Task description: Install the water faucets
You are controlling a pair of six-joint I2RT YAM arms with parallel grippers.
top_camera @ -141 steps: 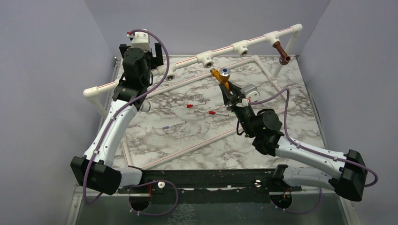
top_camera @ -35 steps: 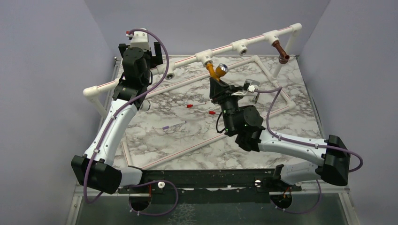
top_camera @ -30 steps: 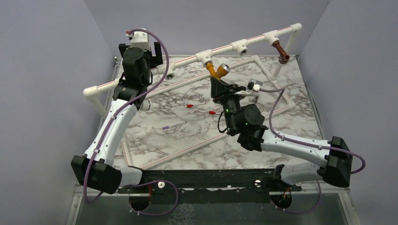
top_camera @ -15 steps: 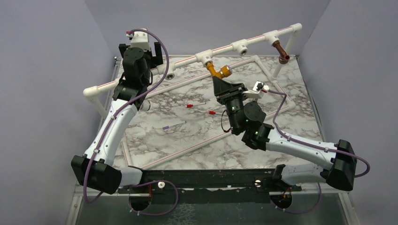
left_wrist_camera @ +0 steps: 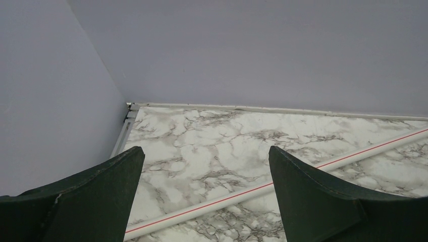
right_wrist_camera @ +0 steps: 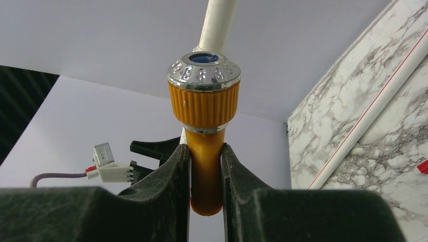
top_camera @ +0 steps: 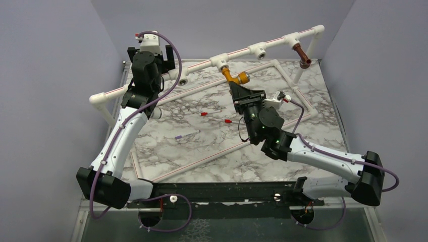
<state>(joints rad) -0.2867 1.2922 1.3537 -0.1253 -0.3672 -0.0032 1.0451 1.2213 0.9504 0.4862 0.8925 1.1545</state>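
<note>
Clamped btw the two dark fingers (right_wrist_camera: 169, 176) of right tool (right_wrist_camera: 205, 148): stem of orange-yellow faucet (right_wrist_camera: 204, 108), upright, touching both sides. Above fingertips, ribbed orange collar, then silvery round cap (right_wrist_camera: 204, 70) w/ blue centre. Behind cap, white pipe (right_wrist_camera: 218, 22) running up out of frame. At right, marbled bench (right_wrist_camera: 388, 146) w/ thin red-striped pipe (right_wrist_camera: 371, 113) lying across it; small red bit (right_wrist_camera: 423, 166) at frame edge. Lower left, white connector (right_wrist_camera: 108, 164) w/ greyish cable, black part (right_wrist_camera: 156, 148) just beside it. Pale wall behind
</note>
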